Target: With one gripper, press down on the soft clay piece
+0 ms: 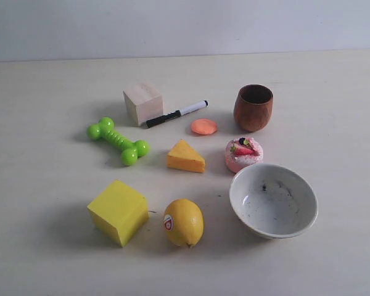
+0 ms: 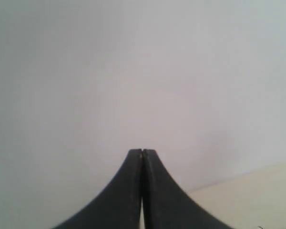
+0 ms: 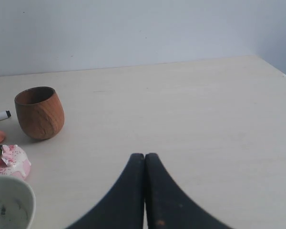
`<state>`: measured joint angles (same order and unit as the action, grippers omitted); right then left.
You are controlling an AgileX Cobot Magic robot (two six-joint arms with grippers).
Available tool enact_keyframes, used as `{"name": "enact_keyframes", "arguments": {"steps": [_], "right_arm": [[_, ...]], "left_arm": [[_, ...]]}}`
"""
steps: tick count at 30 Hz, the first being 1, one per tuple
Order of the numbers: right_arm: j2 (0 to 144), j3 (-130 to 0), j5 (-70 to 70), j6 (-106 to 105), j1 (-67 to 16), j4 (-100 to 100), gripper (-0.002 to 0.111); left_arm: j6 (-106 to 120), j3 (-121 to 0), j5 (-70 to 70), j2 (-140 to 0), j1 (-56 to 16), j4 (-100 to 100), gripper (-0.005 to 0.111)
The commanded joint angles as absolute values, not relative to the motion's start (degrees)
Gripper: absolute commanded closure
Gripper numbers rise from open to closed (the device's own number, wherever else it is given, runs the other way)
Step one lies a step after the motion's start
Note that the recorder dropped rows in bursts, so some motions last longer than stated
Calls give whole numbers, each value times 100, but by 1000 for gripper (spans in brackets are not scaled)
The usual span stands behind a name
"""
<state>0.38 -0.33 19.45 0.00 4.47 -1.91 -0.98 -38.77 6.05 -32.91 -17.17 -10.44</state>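
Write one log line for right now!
stage: before press | soft clay piece: untouched | left end effector: shut | right end effector: shut

Clay piece crowded at table level, open overhead

Nothing stands over the soft clay piece (image 1: 204,126). Around it, the marker (image 1: 176,114) lies just beside on the left, the tall wooden cup (image 1: 253,107) stands near on the right, and the cake (image 1: 243,154) and cheese wedge (image 1: 185,156) sit near in front, with a gap between those two. Behind the clay piece, past the marker's far end, the table (image 1: 333,92) lies bare to the wall. The wooden block (image 1: 143,103), green bone toy (image 1: 118,140), yellow cube (image 1: 118,212), lemon (image 1: 184,222) and bowl (image 1: 246,209) stand farther off.
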Motion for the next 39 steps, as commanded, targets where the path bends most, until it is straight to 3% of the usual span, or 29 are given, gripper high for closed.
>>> {"name": "enact_keyframes", "arguments": {"steps": [1,8,18,25,39], "right_arm": [[0,0,1904,0,473,-205,108],[0,0,1904,0,473,-205,108],[0,0,1904,0,473,-205,108],[0,0,1904,0,473,-205,108],[0,0,1904,0,473,-205,108]], "left_arm": [[565,-4641,1139,-4481,-2555,-1057,107],[1689,-6121,2505,-6171,-3057,-548,107],[4744,-7736,4265,-7854,-2613,2733,107],[5039,-8359,4970,-8917,-2225,2920,107],[5215,-9286,5531,-10474,-2802,2963,107]]}}
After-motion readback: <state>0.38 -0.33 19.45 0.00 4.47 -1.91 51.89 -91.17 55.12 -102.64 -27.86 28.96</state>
